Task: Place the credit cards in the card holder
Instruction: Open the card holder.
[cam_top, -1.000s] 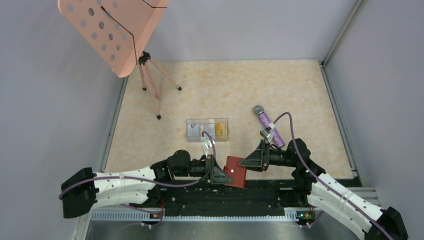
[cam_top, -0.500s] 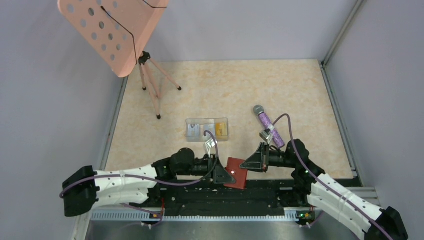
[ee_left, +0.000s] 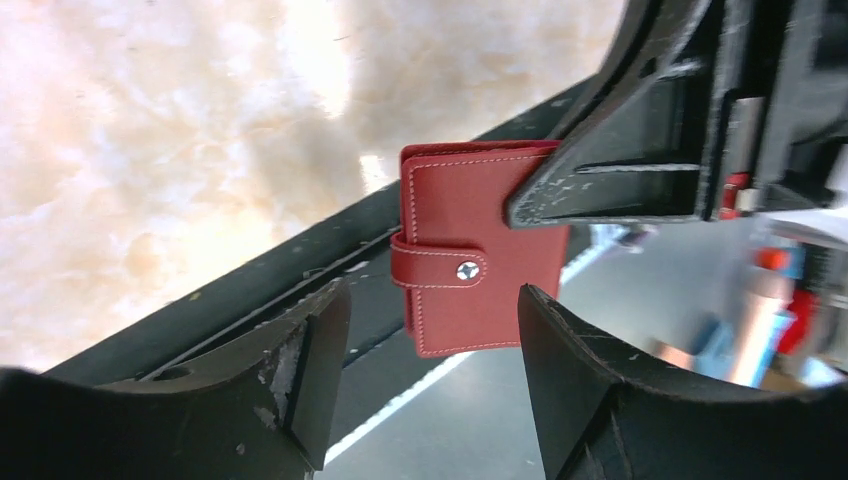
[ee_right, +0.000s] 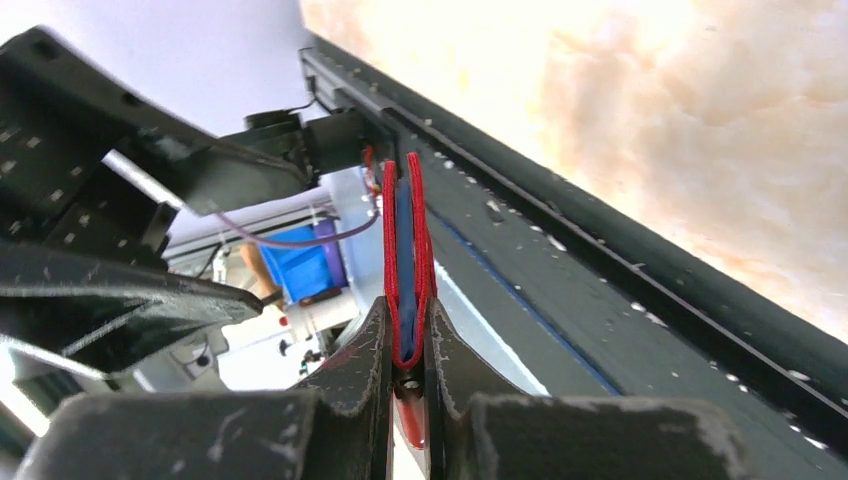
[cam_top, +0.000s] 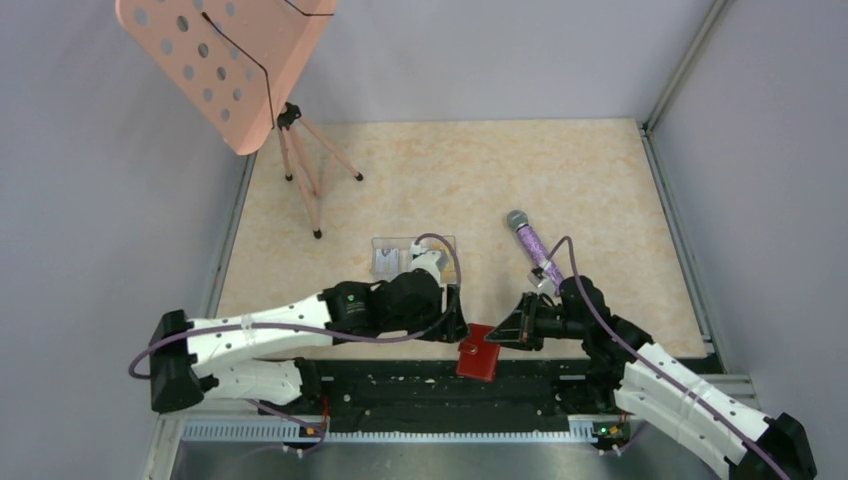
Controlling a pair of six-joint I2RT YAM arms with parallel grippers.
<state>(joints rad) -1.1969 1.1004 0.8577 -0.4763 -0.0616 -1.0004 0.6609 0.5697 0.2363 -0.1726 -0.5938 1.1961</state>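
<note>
Card holder of red stitched leather with a snap tab (ee_left: 455,210) hangs pinched by its edge in the right pincer (ee_right: 405,310), the left pincer (ee_left: 432,292) spread just left of it, at the beige marbled worktop's (cam_top: 450,170) near edge, while pale credit cards (cam_top: 386,262) lie farther off in a clear plastic tray (cam_top: 378,243).

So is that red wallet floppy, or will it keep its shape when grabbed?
Probably fairly stiff: the red wallet, pinched at one edge by the right gripper, sticks out flat without sagging. Its snap strap is fastened, so it likely won't flop open.
</note>
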